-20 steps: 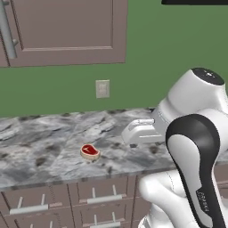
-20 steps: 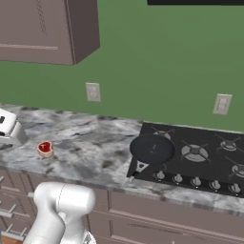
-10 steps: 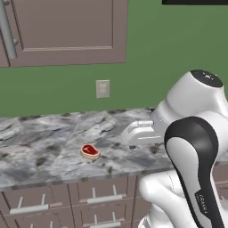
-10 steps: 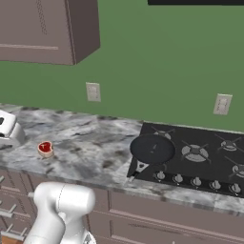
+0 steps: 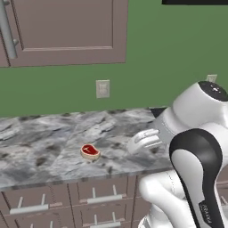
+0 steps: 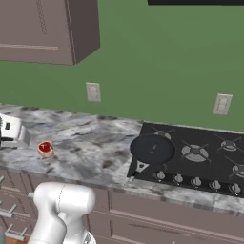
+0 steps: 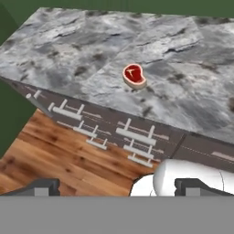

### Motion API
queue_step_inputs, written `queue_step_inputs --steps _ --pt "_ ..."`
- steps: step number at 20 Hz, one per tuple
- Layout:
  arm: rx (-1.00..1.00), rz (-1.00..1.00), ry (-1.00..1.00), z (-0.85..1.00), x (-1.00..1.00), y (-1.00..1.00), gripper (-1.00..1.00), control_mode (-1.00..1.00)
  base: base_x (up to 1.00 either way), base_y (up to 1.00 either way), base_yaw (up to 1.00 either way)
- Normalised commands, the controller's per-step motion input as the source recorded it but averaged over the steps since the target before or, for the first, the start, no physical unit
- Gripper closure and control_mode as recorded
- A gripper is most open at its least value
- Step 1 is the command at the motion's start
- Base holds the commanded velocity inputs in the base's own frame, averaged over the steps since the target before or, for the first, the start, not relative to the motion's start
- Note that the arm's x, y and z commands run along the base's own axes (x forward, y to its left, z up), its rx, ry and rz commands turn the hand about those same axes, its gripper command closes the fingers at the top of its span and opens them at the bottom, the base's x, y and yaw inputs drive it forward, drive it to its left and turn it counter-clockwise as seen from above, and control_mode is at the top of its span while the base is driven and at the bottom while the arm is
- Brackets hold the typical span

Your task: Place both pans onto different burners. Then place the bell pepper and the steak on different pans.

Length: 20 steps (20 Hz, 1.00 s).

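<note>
Steak: the steak (image 5: 90, 151) lies flat on the grey marbled surface (image 5: 40, 147), near its front edge, red face up with a pale fat rim; in the right base view the steak (image 6: 45, 148) sits at about 9 o'clock from the cooktop, well apart from it; in the hand view the steak (image 7: 134, 76) lies above centre, alone on the stone.
Pan: one black pan (image 6: 152, 148) rests on the front-left burner of the cooktop (image 6: 219, 159), its short handle with a pale end pointing toward 7 o'clock, past the cooktop's front corner.
Burners: the other burners (image 6: 195, 153) lie at 3 o'clock from the pan, their spoked grates bare; a row of silver knobs (image 6: 196, 181) runs along the cooktop's front.
Jaws: the gripper (image 7: 117, 187) has its two dark tips standing wide apart at the bottom of the hand view, holding nothing; the hand is in the air in front of the surface and over the wooden floor (image 7: 59, 160), looking toward the steak.
Gripper from the base: the white hand (image 5: 144, 140) sits at 3 o'clock from the steak in the left base view, apart from it.
Surroundings: drawers (image 5: 95, 200) with pale handles run under the surface; a wall outlet (image 5: 103, 88) sits on the green wall above the steak, at about 12 o'clock.
</note>
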Motion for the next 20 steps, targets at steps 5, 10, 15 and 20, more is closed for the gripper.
queue_step_inputs --steps 5,10,15,20 --pt "-0.01 0.19 -0.03 0.0 0.11 -0.11 -1.0 -1.0 0.0 0.0 0.0" --pt "-0.03 0.14 0.0 -0.04 0.17 0.0 -1.0 -1.0 0.0 0.0 0.0" --pt "-0.04 0.03 0.03 -0.19 0.3 0.03 -1.0 -1.0 0.0 0.0 0.0" --pt "-0.08 0.0 0.06 -0.32 0.26 0.19 -1.0 -1.0 0.0 0.0 0.0"
